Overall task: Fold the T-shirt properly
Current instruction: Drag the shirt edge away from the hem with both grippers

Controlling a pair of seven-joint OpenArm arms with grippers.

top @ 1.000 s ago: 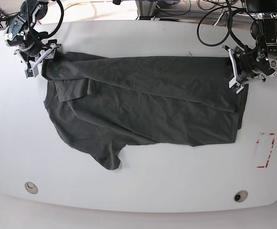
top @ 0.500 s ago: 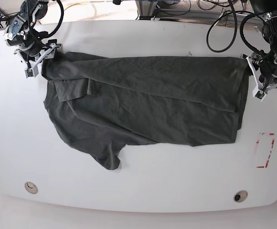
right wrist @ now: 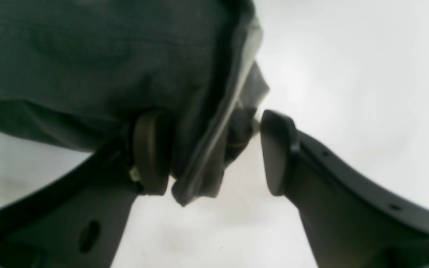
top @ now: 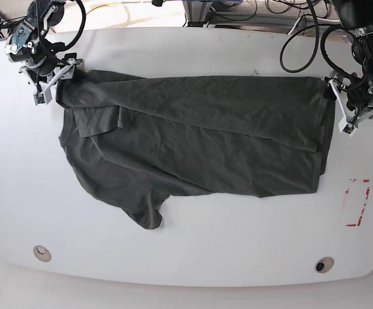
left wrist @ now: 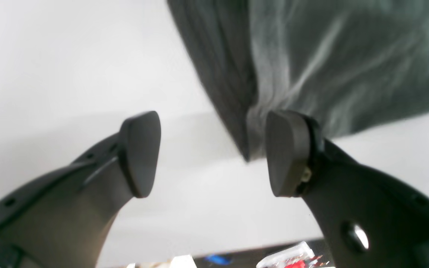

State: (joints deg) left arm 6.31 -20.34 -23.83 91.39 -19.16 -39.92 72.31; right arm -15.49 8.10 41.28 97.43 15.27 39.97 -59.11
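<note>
White surface [top: 193,257] fills the base view, with cables along the upper edge and a red-marked patch at lower right. Across its middle lies the T-shirt [top: 193,135], dark grey, folded once lengthwise so an upper layer overlaps the lower, one sleeve trailing toward lower centre.

At the shirt's upper-left corner the right gripper [right wrist: 207,152] has a bunched hem between its jaws, cloth resting against one pad while the other stands a little apart; whether it truly pinches, I cannot tell.

At the right edge the left gripper [left wrist: 212,152] has its jaws spread and released, the shirt's corner lying just beside one pad.

To finish this step well, I judge the left arm should move in and close on the corner, and the right should let go only once its edge lies flat and aligned.
</note>
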